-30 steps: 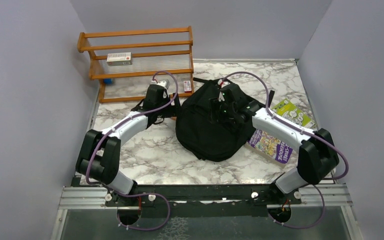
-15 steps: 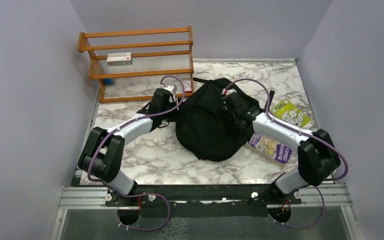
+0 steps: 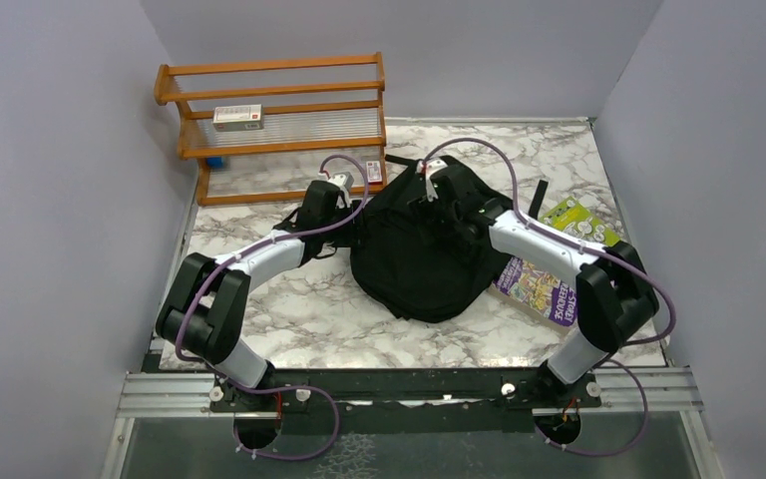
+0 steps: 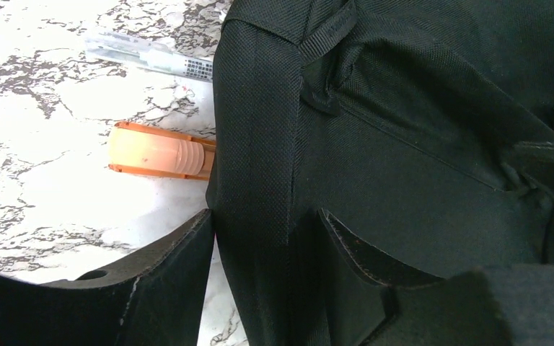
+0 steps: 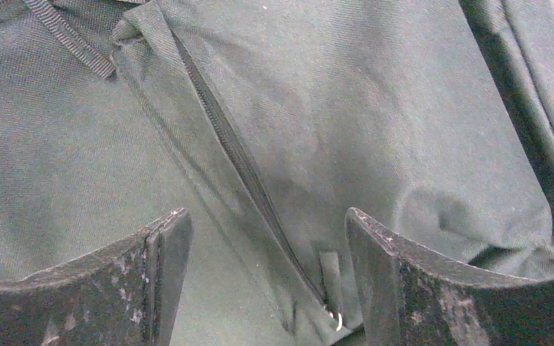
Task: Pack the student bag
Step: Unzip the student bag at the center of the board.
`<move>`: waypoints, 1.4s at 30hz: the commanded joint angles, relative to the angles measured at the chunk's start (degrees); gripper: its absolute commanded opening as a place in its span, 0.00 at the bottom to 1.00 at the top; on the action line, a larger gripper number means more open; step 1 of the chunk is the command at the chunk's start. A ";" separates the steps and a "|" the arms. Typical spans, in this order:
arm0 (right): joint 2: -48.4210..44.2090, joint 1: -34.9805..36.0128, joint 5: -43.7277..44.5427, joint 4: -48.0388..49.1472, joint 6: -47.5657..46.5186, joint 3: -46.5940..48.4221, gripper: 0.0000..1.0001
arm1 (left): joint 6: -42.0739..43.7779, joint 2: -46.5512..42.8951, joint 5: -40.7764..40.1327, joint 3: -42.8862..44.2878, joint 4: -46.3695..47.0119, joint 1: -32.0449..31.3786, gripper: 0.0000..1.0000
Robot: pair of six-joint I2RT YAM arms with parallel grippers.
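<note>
The student bag (image 3: 414, 259) is a big black backpack lying in the middle of the marble table. My left gripper (image 3: 344, 218) is at its left edge. In the left wrist view, the left gripper (image 4: 263, 231) is closed on a thick black fold or strap of the bag (image 4: 260, 144). My right gripper (image 3: 437, 197) hovers over the bag's far top, open and empty. In the right wrist view, the right gripper (image 5: 267, 231) straddles a closed zipper line (image 5: 238, 158), with the zipper pull (image 5: 330, 277) between the fingers.
An orange-capped tube (image 4: 160, 151) and a clear pen (image 4: 148, 56) lie on the table just left of the bag. A purple book (image 3: 539, 289) and a green book (image 3: 583, 225) lie to the right. A wooden shelf (image 3: 279, 110) with a white box (image 3: 237, 117) stands far left.
My left gripper moved right to the bag's edge and has stayed there. My right gripper moved from over the bag's middle toward its far top.
</note>
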 commanded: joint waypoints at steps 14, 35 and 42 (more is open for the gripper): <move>6.55 0.93 3.18 6.47 -2.64 2.33 0.31 | -3.71 -2.98 6.23 -6.95 7.29 -1.51 0.47; -12.41 0.84 -3.49 16.34 -6.66 -3.45 0.01 | -4.55 -19.15 11.74 -14.70 10.85 -2.85 0.76; -15.65 0.84 -4.29 17.63 -7.66 -6.02 0.00 | -2.77 -24.85 4.09 -11.67 3.04 -2.65 0.82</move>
